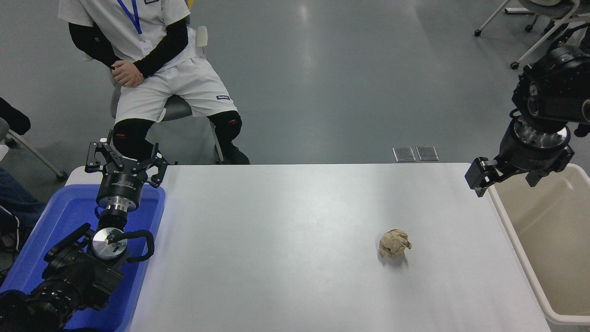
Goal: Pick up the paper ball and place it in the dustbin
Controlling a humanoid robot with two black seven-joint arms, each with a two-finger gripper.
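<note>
The paper ball point(394, 244) lies on the table point(286, 230), left of the dustbin point(548, 240).

White table point(286, 240) — on it a lone crumpled tan paper ball point(394, 244), right of centre

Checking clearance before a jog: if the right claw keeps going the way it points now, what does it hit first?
The right claw points down and left over the dustbin rim. Likely first contact: that rim or the white table beside it, though depth is unclear. The paper ball sits well off that line.
</note>
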